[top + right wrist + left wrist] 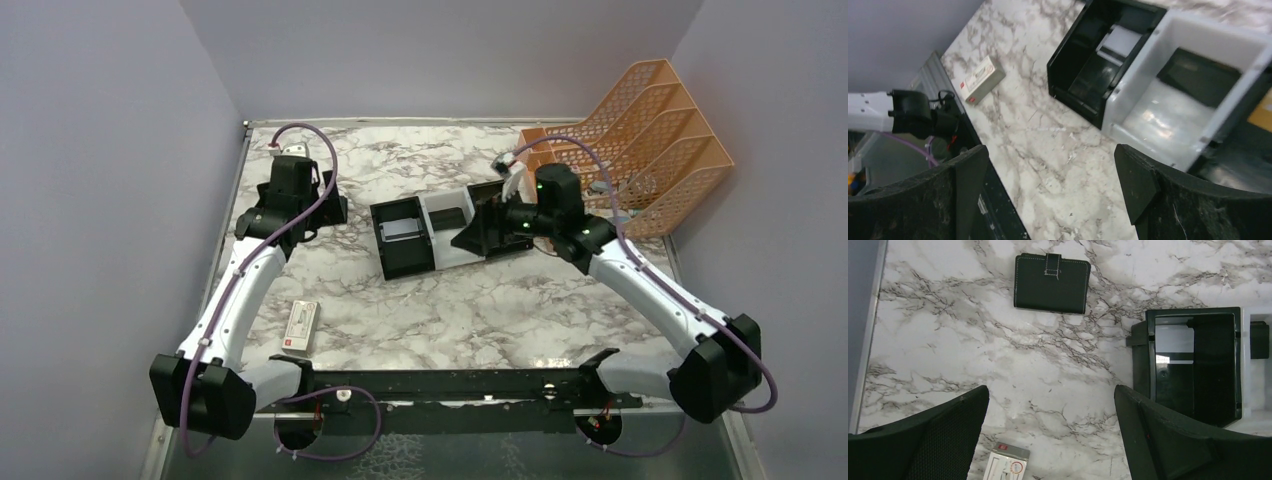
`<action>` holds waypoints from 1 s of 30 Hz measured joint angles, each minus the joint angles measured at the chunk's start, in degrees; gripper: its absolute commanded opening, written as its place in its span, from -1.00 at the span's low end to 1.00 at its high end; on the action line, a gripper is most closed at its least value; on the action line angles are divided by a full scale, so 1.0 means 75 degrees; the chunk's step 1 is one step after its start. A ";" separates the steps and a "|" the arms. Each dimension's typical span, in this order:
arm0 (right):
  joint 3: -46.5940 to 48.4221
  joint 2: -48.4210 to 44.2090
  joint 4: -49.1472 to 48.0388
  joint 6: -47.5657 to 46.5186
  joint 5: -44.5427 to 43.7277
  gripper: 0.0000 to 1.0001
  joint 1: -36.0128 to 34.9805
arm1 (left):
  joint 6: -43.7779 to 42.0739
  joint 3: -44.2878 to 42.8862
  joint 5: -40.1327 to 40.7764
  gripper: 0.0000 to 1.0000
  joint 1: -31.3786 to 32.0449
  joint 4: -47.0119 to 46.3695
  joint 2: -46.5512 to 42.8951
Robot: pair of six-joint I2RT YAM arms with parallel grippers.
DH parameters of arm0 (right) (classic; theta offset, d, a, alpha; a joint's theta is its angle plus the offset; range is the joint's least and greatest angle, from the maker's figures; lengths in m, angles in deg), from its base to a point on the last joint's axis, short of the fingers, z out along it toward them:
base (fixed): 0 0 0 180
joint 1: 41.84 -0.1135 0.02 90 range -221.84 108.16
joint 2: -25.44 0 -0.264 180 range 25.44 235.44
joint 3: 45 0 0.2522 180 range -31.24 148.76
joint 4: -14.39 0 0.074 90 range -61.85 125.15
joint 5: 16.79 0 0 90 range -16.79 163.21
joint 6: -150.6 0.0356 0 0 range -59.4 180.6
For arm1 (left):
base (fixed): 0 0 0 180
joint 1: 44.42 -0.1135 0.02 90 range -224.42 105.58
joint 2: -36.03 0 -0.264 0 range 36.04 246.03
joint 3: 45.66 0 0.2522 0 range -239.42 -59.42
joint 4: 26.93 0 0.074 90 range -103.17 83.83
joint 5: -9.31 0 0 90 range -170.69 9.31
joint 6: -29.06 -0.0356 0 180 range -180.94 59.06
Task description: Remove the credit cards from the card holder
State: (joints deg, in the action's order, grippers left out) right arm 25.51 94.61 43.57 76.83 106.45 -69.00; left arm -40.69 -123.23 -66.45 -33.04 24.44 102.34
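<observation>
Near the left front corner of the desk [450, 310], a white box [301, 326]. Mid-desk, a three-part tray [405, 262], silver card [403, 230] in its left black bin. Above its right end, right claw [1050, 160] spread. Over bare marble, left claw [1050, 395] spread, empty; closed wallet [1052, 283] flat between left edge and tray.

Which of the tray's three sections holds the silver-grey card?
The black end section by the left arm; the white middle section holds only something dark.
</observation>
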 measured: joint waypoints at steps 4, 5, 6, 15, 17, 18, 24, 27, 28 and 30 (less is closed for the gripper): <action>-0.0006 0.0752 0.0137 0.0087 -0.0289 0.99 -0.1008 | 0.0087 0.0187 -0.0163 0.99 -0.0108 -0.0099 0.0114; -0.0006 0.1023 0.0137 0.0149 -0.0382 0.99 -0.1265 | 0.0099 0.0219 -0.0172 0.98 -0.0131 -0.0128 0.0114; -0.0015 0.1262 0.0131 0.0221 -0.0490 0.99 -0.1457 | 0.0111 0.0245 -0.0178 0.99 -0.0166 -0.0160 0.0114; -0.0425 0.2652 -0.0015 0.1236 -0.2206 0.99 -0.2104 | 0.0291 0.0822 -0.0303 0.99 -0.0691 -0.0670 0.0210; -0.0446 0.2868 -0.0102 0.1311 -0.2722 0.99 -0.2104 | 0.0382 0.0965 -0.0385 0.99 -0.0784 -0.0909 0.0297; -0.0446 0.2943 -0.0137 0.1317 -0.2900 0.99 -0.2104 | 0.0428 0.1026 -0.0446 0.98 -0.0819 -0.1020 0.0344; -0.0315 0.3488 -0.0277 0.1148 -0.3821 0.99 -0.2101 | 0.0755 0.1099 -0.0819 0.98 -0.0979 -0.1699 0.1276; -0.0128 0.3710 -0.0291 0.1014 -0.4051 0.99 -0.2101 | 0.0968 0.1099 -0.1003 0.95 -0.1081 -0.2090 0.1871; -0.0067 0.3774 -0.0312 0.0979 -0.4118 0.99 -0.2101 | 0.1049 0.1093 -0.1049 0.95 -0.1137 -0.2209 0.2095; 0.0090 0.3888 -0.0350 0.0883 -0.4249 0.99 -0.2101 | 0.1212 0.1064 -0.1137 0.94 -0.1239 -0.2445 0.2570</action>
State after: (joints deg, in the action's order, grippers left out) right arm 26.19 123.77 40.95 83.45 74.58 -84.76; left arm -31.59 -115.25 -74.98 -42.33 6.10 121.62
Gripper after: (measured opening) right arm 0.994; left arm 0.978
